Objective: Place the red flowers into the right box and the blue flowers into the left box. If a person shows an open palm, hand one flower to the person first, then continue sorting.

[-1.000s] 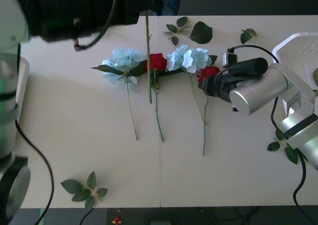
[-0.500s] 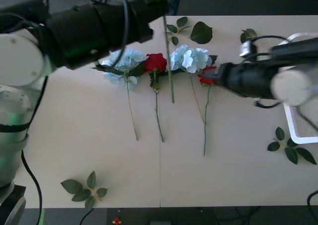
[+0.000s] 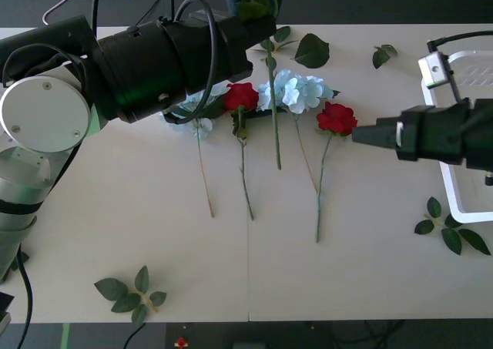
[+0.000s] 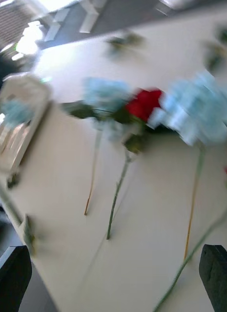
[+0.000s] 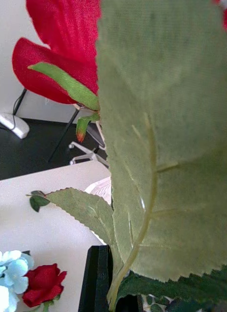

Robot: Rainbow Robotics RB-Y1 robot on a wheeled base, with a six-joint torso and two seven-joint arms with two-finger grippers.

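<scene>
The left gripper (image 3: 258, 21) apparently grips a red rose (image 5: 59, 53), stem dangling above the table (image 3: 115, 233); the right gripper's (image 4: 115, 278) fingers (image 4: 13, 273) are spread.

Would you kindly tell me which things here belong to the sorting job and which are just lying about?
Job:
- held red rose in left end effector
- two red roses
- blue flowers
- right box
- right end effector

Lying about:
- leaf sprigs

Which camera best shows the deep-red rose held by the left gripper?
The left wrist view: its red bloom and green leaf sit close. The front view shows its stem hanging from the left gripper. The right wrist view shows other flowers lying flat.
</scene>
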